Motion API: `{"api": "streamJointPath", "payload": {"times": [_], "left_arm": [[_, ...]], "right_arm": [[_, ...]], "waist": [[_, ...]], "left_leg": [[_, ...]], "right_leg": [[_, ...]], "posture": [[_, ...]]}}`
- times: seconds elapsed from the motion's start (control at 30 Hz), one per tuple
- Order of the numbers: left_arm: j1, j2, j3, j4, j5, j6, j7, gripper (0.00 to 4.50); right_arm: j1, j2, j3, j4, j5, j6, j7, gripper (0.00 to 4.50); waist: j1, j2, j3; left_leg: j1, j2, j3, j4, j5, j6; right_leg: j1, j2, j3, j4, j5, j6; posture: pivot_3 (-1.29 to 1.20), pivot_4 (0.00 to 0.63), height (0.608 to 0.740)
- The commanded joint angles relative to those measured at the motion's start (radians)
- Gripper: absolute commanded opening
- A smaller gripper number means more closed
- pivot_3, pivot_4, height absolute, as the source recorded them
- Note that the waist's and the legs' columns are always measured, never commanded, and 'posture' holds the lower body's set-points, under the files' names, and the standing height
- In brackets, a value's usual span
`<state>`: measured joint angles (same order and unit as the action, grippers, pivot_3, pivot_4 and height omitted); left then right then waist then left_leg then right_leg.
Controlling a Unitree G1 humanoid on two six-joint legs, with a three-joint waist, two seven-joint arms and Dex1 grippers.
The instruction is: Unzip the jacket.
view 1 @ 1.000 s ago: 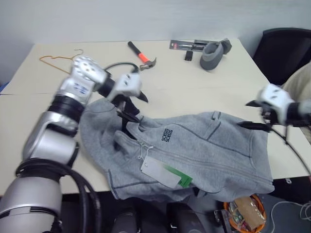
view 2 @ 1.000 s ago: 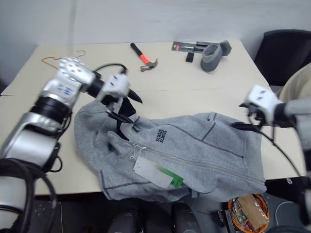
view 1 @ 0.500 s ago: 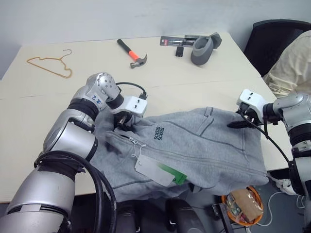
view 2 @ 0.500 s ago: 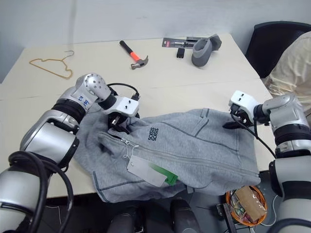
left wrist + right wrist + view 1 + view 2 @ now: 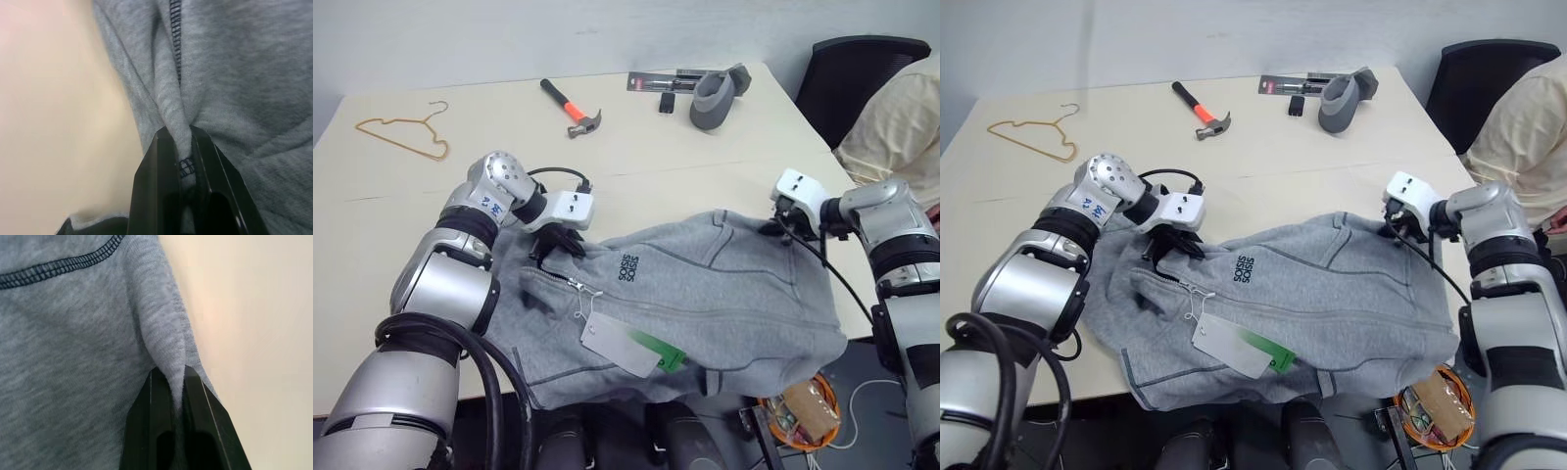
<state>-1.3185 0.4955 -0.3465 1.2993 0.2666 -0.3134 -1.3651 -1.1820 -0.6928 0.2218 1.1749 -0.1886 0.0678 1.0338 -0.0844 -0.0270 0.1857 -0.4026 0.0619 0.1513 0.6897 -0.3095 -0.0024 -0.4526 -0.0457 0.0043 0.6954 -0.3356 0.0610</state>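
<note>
The light grey fleece jacket lies crumpled on the table's front edge, zipped, with a white-and-green hang tag hanging by the zipper. At the jacket's collar end, my left gripper is shut on a fold of fleece, which is pinched between its two black fingers. My right gripper is shut on a fold at the jacket's far right edge, the cloth squeezed between its fingers.
On the beige table behind the jacket lie an orange-handled hammer, a wire hanger, a grey roll and a packaged tool. A black chair and a person in a cream garment are at the right.
Both grippers came down onto the jacket and went from open to shut, each pinching a fold of fleece. The camera view has shifted too.
</note>
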Motion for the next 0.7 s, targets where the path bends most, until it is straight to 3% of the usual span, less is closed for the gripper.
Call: {"api": "streamJointPath", "payload": {"times": [0.03,0.17,0.43,0.7], "left_arm": [[0.010,0.044,0.087,-0.022,-0.047,0.107,0.120,0.01],[0.054,0.105,0.166,-0.044,-0.084,0.200,0.195,0.01],[0.199,0.217,0.262,-0.199,-0.128,0.334,0.362,0.01],[0.391,0.245,0.300,-0.513,-0.191,0.487,0.341,0.01]], "right_arm": [[-0.072,0.034,-0.057,0.034,0.003,-0.050,-0.208,0.00],[-0.120,0.103,-0.056,0.075,-0.024,-0.098,-0.374,0.00],[-0.182,0.188,-0.016,0.134,-0.106,-0.182,-0.532,0.00],[-0.177,0.223,-0.018,0.155,-0.116,-0.185,-0.531,0.00]], "waist": [[-0.002,0.000,0.000],[-0.009,0.000,0.000],[-0.028,0.000,0.000],[-0.055,0.001,0.000]], "left_leg": [[0.000,0.000,0.000,0.000,0.000,0.000],[0.000,0.001,0.000,-0.001,0.000,-0.001],[0.000,0.000,0.000,-0.004,0.001,-0.002],[0.001,0.001,-0.001,-0.006,0.002,-0.004]], "right_leg": [[0.000,0.000,0.000,0.001,0.000,0.000],[-0.001,0.000,0.001,0.002,0.000,0.000],[-0.002,-0.001,0.000,0.001,0.000,0.000],[-0.002,0.000,0.000,0.002,0.000,-0.001]], "posture": [[0.00,0.150,0.740],[0.00,0.150,0.740],[0.00,0.150,0.740],[0.00,0.150,0.740]]}}
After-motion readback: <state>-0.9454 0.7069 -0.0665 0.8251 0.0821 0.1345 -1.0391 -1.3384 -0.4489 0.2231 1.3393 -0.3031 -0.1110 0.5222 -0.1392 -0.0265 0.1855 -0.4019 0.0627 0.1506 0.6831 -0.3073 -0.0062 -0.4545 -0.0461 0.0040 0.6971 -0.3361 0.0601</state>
